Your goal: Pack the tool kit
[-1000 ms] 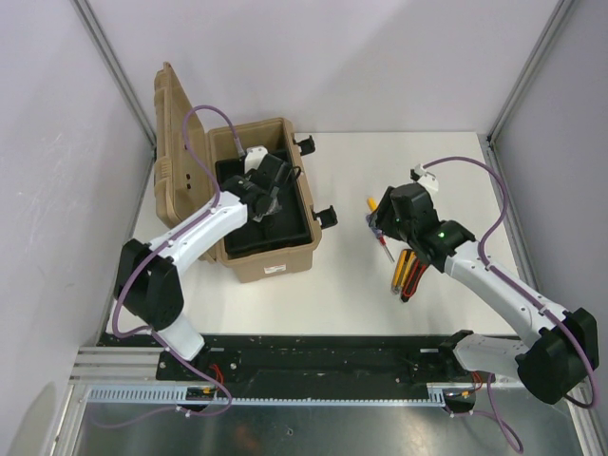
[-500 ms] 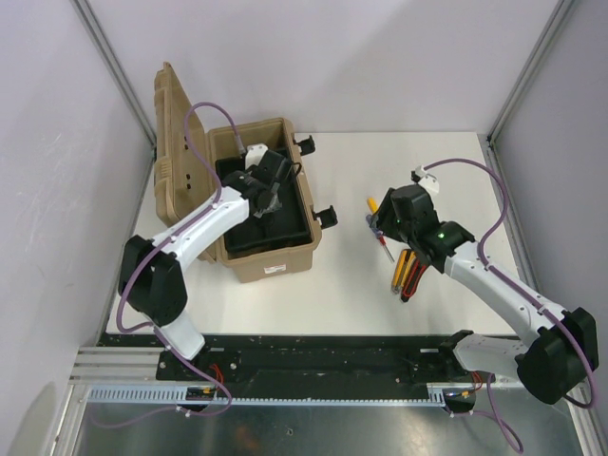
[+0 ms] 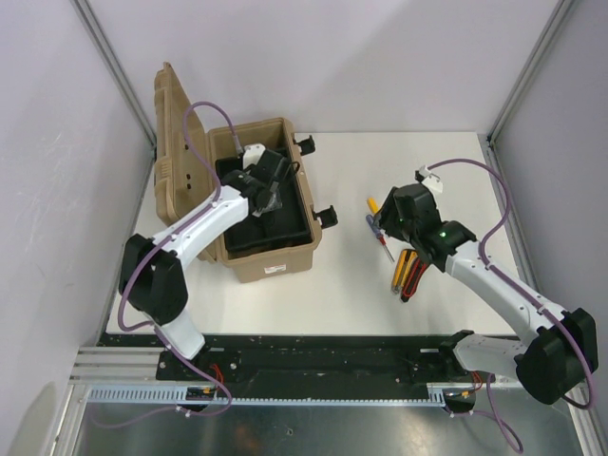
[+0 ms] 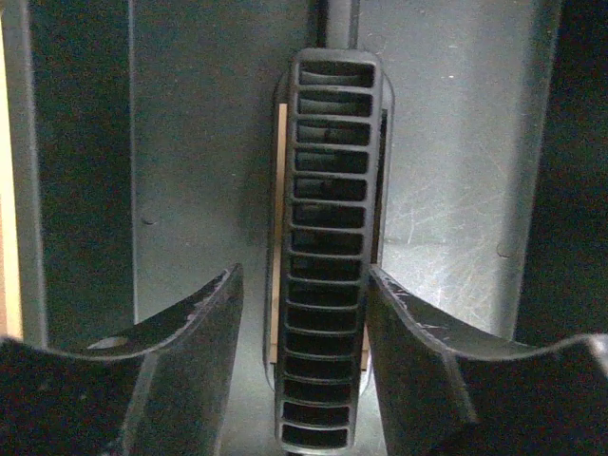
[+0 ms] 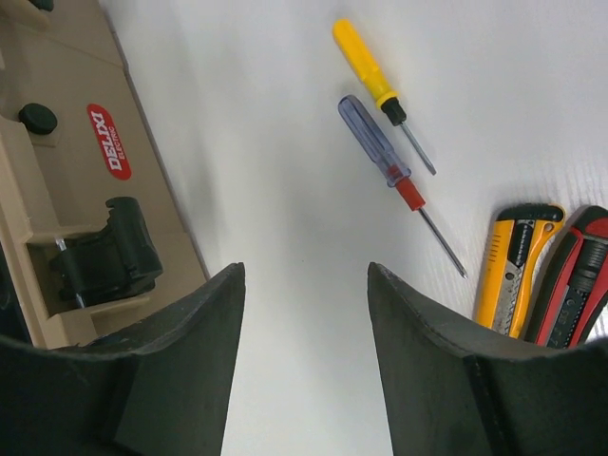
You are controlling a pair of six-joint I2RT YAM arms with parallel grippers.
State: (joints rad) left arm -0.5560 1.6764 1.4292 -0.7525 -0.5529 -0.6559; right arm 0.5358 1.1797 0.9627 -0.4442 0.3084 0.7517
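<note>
The tan toolbox [image 3: 271,269] stands open at the left, its lid [image 3: 171,133] up. My left gripper [image 3: 269,195] reaches down into its black inner tray [image 4: 190,171]. A ribbed black tool handle [image 4: 331,190] lies on the tray floor between the fingers of the left gripper [image 4: 304,275], which is open with a gap on the left side. My right gripper [image 5: 305,275] hangs open over bare table, nothing between its fingers. Ahead of it lie a yellow screwdriver [image 5: 366,62], a blue-handled screwdriver [image 5: 372,138], the yellow knife [image 5: 513,266] and a red-black handled tool [image 5: 575,285].
The toolbox's front wall with a black latch [image 5: 104,252] is left of the right gripper. A second latch [image 3: 306,144] sticks out at the box's far corner. White table [image 3: 342,285] lies between the box and the loose tools [image 3: 407,271].
The left gripper's jaws have spread apart from the black handle, which now lies on the tray floor. The right arm has shifted only slightly.
</note>
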